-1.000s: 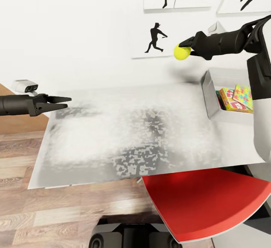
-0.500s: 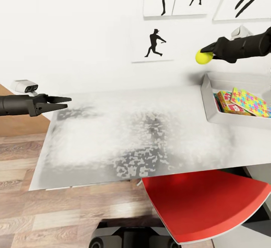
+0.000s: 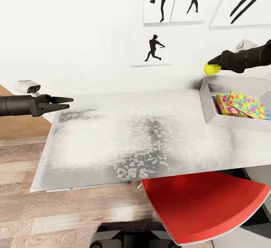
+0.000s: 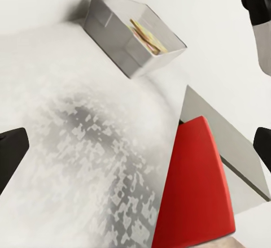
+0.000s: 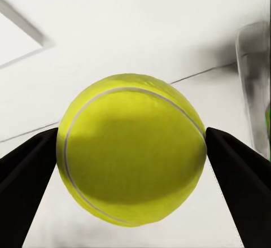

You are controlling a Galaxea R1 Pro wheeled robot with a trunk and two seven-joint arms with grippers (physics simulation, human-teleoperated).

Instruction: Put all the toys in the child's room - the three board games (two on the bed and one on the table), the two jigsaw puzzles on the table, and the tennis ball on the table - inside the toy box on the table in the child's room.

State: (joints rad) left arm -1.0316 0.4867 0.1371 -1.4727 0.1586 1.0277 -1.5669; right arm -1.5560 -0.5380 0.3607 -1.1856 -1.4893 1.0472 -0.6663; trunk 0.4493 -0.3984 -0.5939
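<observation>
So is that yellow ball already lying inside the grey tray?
No, the tennis ball is pinched in the right gripper in the air by the far corner of the toy box, not resting in it.

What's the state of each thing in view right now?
Yellow tennis ball: clamped in right gripper, in the air near the box's far corner.
Pale grey toy box: on table, holding colourful game boxes.
Multicoloured jigsaw puzzle: atop the pile inside.
Left gripper: open, empty.
</observation>
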